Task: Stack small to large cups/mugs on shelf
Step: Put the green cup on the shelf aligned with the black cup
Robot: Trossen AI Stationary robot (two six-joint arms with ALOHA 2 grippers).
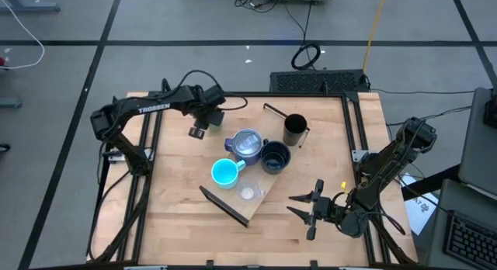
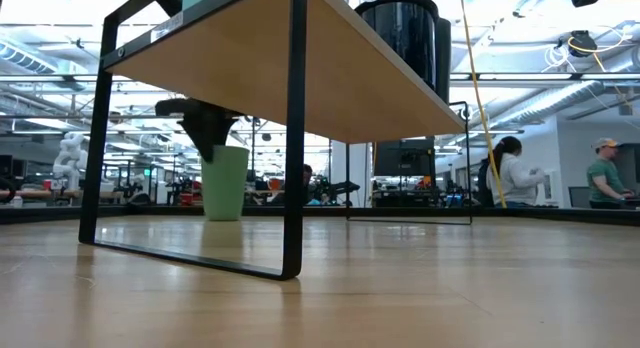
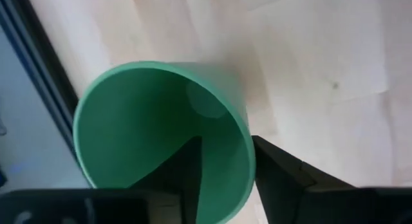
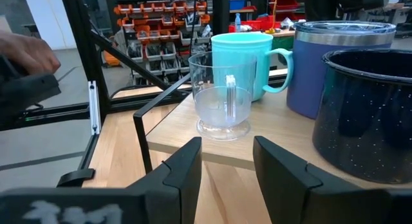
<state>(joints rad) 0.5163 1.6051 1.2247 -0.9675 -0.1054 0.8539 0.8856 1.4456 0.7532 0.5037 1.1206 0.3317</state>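
Left gripper (image 3: 225, 179) was over the green plastic tumbler (image 3: 161, 134) at the far left of the wooden tabletop (image 1: 171, 216). One finger sat inside the cup and the other outside, straddling the rim wall; full clamp could not be told. In the low view the tumbler stood upright on the table, off the shelf, with the dark gripper on top of it.

Right gripper (image 1: 304, 208) hovered near the table's front right, fingers (image 4: 183, 169) spread partway with nothing between them, pointed at the shelf's near end.

Long light-wood shelf board with dark metal brackets (image 1: 260, 200) lay diagonally across mid table. On it, from the near end: tiny clear plastic cup (image 4: 223, 95), cyan handled mug (image 1: 224, 173), blue-purple mug with clear lid (image 1: 246, 143), wide black speckled mug (image 1: 274, 157), tall black cup (image 1: 294, 130) at the far end. All upright, side by side.
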